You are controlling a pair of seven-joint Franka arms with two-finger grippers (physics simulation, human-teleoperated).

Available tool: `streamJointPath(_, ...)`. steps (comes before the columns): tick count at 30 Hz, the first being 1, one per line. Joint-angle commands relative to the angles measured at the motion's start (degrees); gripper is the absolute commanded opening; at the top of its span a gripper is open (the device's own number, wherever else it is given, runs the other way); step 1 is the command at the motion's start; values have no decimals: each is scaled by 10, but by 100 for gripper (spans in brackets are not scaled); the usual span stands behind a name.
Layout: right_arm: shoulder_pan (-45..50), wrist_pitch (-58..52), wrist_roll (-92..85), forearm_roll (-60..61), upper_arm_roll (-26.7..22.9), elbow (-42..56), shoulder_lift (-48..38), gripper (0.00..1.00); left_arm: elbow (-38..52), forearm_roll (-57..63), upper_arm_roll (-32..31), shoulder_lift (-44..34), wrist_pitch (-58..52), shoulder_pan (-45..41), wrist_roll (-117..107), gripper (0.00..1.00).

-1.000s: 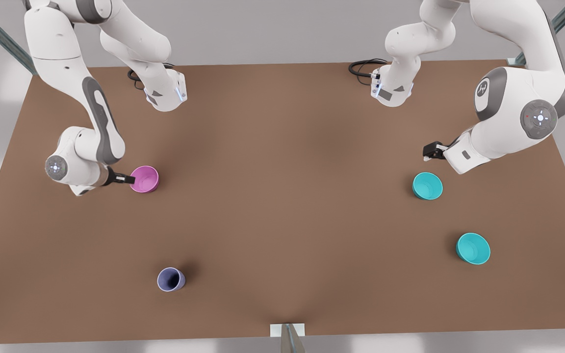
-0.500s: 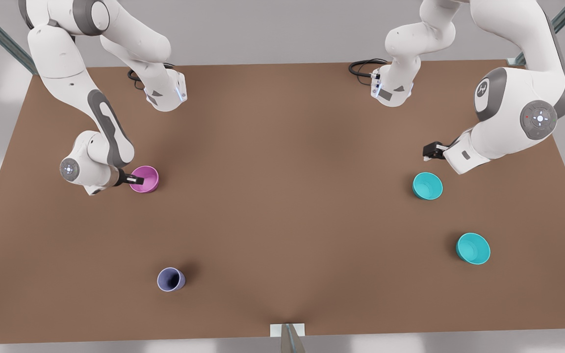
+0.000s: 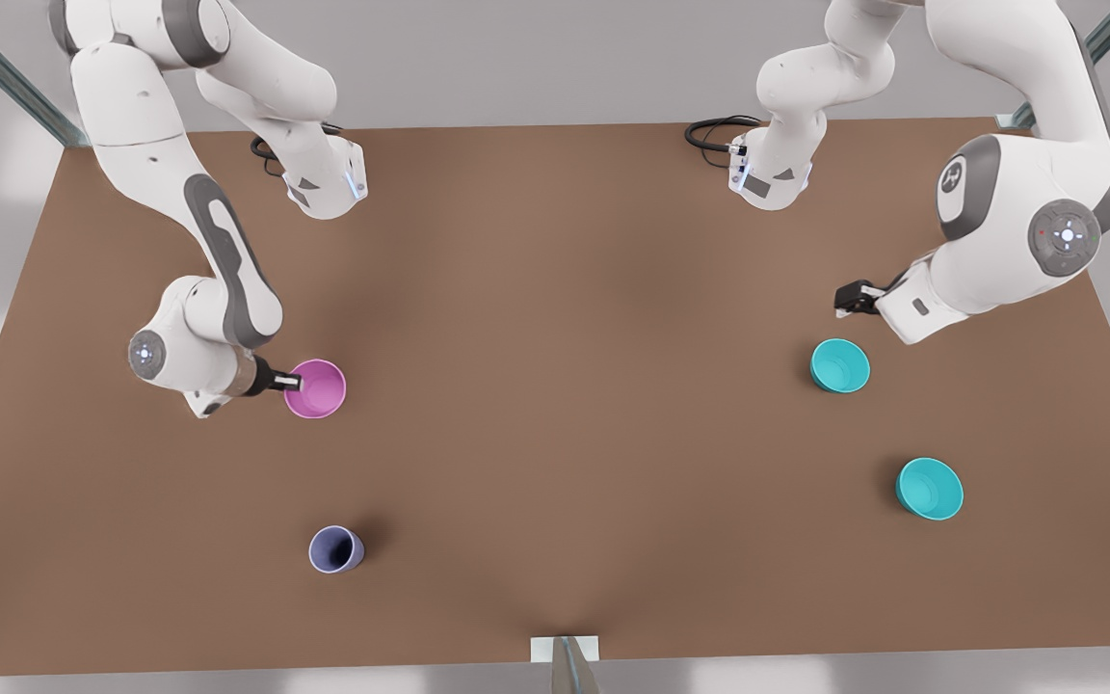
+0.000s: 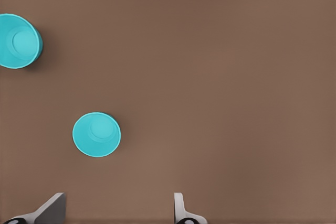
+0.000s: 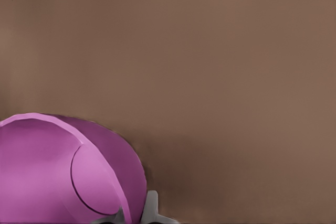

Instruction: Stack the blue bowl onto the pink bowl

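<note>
Right gripper fingers clamp the pink bowl rim; left gripper, fingers apart, hovers near the blue bowl.

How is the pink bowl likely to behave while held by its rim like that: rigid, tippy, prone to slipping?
The pink bowl looks like a rigid, thin-walled plastic shell, so probably light. The right gripper pinches only one spot of its rim, so it could pivot or tilt there. Its smooth wall suggests some slip risk. The left gripper waits open near the blue bowl.
</note>
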Motion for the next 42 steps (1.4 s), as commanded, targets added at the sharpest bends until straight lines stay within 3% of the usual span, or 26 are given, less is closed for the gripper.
streamJointPath(1, 54, -12, 71, 47, 4, 55, 28, 21, 0, 0, -1, 0, 0, 0, 0, 100)
streamJointPath(5, 219, 18, 276, 40, 1, 243, 154, 21, -2, 0, -1, 2, 0, 4, 0, 100)
streamJointPath(10, 357, 28, 522, -1, -4, 443, 271, 21, -2, 0, -1, 4, 0, 8, 0, 100)
streamJointPath(16, 437, 103, 647, -64, -7, 485, 346, 21, -10, -1, -1, 36, 18, 53, 0, 100)
streamJointPath(20, 439, 107, 646, -64, -7, 508, 371, 21, -67, -1, 0, 78, 127, 103, 8, 100)
streamJointPath(21, 439, 107, 647, -64, -7, 508, 372, 100, -68, -2, 11, 114, 159, 113, 65, 100)
streamJointPath(24, 438, 101, 647, -63, -7, 508, 349, 100, -151, -29, 69, 150, 302, 110, 208, 100)
streamJointPath(26, 423, 93, 642, -71, -9, 507, 313, 100, -180, -29, 76, 155, 330, 106, 220, 100)
streamJointPath(29, 329, -137, 490, -118, -15, 521, 216, 100, -226, -29, 93, 160, 376, 105, 274, 100)
streamJointPath(31, 222, -279, 228, -129, -17, 516, 165, 100, -241, -29, 97, 177, 404, 105, 284, 100)
streamJointPath(33, 128, -347, 30, -164, -17, 516, 133, 100, -241, -29, 98, 194, 405, 105, 284, 100)
streamJointPath(35, 112, -416, -19, -227, -25, 549, 84, 100, -241, -29, 101, 209, 416, 104, 284, 100)
streamJointPath(37, 60, -494, -68, -215, -31, 501, -3, 100, -241, -29, 101, 222, 425, 104, 284, 100)
streamJointPath(38, 33, -491, -69, -197, -33, 436, -59, 100, -241, -29, 101, 227, 428, 104, 284, 90)
streamJointPath(40, 9, -454, -68, -172, -33, 356, -116, 100, -243, -29, 101, 227, 428, 104, 284, 43)
streamJointPath(41, 9, -437, -67, -173, -34, 338, -127, 100, -243, -29, 101, 226, 426, 104, 283, 25)
streamJointPath(42, 9, -437, -68, -173, -34, 342, -125, 100, -243, -29, 101, 226, 426, 104, 283, 21)
